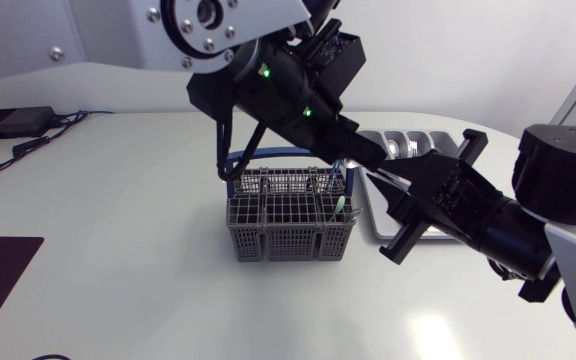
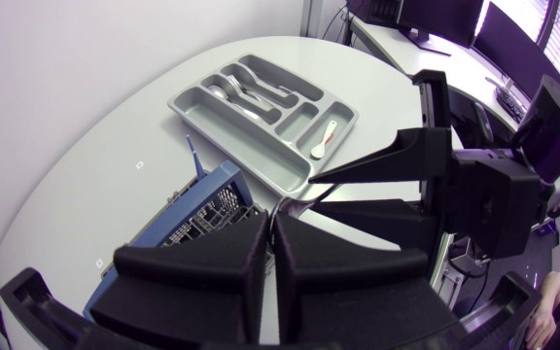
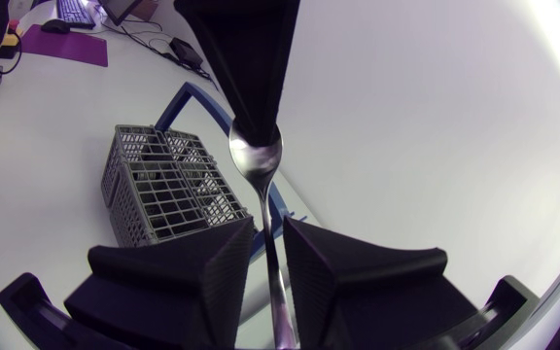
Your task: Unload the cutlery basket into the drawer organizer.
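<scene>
Head view: grey basket (image 1: 293, 225) sits mid-tabletop (image 1: 118, 220), organizer (image 1: 438, 137) just behind it, toward the right arm's side. Left arm (image 1: 278, 85) and right arm (image 1: 508, 225) meet tip to tip above the basket's right end. Right wrist view: spoon (image 3: 257, 156) in the air, bowl end pinched in the left jaws. Its handle runs between the right jaws, narrowly parted, small gap either side. Left wrist view: left jaws closed tight; organizer ahead, holding cutlery (image 2: 251, 87).

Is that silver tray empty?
No, cutlery already lies in several compartments of the tray, seen plainly from the left wrist.
</scene>
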Robot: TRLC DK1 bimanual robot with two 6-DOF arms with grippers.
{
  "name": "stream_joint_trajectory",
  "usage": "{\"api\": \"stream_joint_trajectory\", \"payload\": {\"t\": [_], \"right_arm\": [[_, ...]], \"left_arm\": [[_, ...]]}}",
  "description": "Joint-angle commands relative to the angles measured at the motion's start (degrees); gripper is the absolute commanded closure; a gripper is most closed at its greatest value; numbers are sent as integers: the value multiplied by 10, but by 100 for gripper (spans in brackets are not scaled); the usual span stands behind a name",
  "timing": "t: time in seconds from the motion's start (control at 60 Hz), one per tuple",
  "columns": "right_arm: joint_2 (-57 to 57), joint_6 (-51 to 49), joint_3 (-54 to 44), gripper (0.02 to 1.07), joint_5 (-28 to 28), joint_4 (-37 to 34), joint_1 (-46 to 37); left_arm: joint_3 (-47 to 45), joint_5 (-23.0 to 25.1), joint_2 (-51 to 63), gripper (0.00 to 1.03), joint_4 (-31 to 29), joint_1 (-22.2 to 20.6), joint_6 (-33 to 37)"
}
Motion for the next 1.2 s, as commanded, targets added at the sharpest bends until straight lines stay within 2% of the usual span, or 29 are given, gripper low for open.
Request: {"api": "stream_joint_trajectory", "payload": {"t": [0.0,0.25,0.617,0.65,0.767,0.883,0.967,1.183], "right_arm": [[9,-9,15,87,9,6,11],[11,-15,18,97,14,-13,22],[9,-17,22,98,11,-29,28],[9,-17,22,98,10,-31,29],[3,-17,22,98,5,-42,28],[-11,-17,17,98,-8,-58,21],[-27,-22,9,98,-30,-71,-2],[-61,-72,-7,98,-162,-129,-155]], "left_arm": [[10,4,12,100,-6,-4,-7],[7,4,11,100,-6,-2,-3],[5,4,4,99,-4,-4,0],[5,4,3,92,-3,-4,1],[11,4,-7,53,2,3,0],[15,4,-23,22,16,14,2],[19,4,-34,15,22,27,7],[20,4,-45,14,6,63,34]]}}
